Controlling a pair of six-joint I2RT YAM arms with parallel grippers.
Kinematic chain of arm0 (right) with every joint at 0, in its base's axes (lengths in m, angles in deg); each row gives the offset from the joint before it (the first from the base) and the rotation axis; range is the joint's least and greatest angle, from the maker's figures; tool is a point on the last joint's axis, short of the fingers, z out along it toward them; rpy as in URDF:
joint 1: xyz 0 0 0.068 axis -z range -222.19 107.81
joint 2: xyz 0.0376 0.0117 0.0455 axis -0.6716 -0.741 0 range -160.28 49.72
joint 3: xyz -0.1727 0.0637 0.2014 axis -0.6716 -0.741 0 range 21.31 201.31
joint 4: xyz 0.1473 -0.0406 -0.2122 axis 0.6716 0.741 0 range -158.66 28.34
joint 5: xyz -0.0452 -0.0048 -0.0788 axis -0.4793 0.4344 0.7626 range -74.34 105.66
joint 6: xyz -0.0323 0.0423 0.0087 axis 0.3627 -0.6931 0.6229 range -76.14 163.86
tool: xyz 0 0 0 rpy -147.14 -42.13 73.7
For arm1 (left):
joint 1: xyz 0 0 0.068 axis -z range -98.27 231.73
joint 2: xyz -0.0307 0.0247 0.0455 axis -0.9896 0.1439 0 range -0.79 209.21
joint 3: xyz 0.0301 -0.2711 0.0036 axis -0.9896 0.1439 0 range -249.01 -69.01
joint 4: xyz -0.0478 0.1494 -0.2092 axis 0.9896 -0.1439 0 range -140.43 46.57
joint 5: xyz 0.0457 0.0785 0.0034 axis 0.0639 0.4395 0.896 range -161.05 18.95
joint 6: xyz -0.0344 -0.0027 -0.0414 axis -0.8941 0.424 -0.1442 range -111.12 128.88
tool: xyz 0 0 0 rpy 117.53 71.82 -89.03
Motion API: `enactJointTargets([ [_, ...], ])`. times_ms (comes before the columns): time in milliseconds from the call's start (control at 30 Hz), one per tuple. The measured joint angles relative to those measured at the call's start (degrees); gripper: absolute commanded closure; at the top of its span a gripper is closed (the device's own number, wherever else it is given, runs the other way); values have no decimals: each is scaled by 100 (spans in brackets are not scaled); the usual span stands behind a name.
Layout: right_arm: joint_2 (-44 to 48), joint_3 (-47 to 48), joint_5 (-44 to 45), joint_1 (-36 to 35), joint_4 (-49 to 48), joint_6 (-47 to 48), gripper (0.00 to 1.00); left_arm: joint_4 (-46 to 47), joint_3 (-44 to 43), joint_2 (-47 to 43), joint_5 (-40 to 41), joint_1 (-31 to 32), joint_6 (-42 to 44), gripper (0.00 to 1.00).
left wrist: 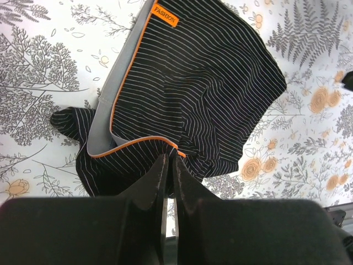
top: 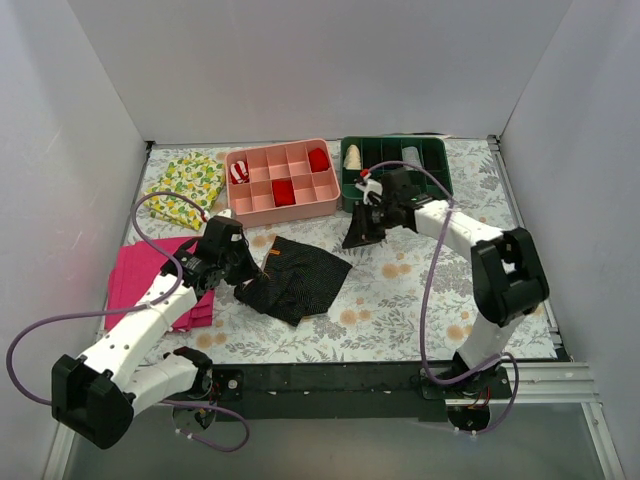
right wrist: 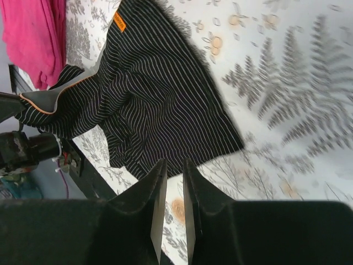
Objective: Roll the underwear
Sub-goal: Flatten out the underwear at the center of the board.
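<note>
Top view: the underwear (top: 297, 277), black with thin pinstripes and an orange-trimmed waistband, lies unrolled on the floral tabletop (top: 420, 290), right of the magenta cloth (top: 140, 275). The left claw (left wrist: 169, 160) is pinched on its near waistband edge. The right claw (right wrist: 171, 168), fingers narrowly apart, hangs empty above the garment's far right.

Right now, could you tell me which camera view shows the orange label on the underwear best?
The left wrist view: the orange label is large and nearly legible. The right wrist view shows it small and slanted; the top external view gives only an orange speck.
</note>
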Motion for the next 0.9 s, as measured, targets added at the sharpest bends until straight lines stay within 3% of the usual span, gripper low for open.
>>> enactJointTargets([
  [200, -1172, 584, 87, -601, -127, 81, 80, -72, 0, 192, 111, 0, -166, 100],
  [467, -1853, 581, 396, -640, -280, 22, 88, -138, 0, 254, 164, 0, -181, 100],
  [667, -1167, -426, 828, -643, -876, -153, 89, -125, -4, 254, 149, 0, -160, 100],
  [900, 850, -2811, 1207, -634, -1366, -721, 85, 90, -133, 595, -101, 0, -22, 100],
])
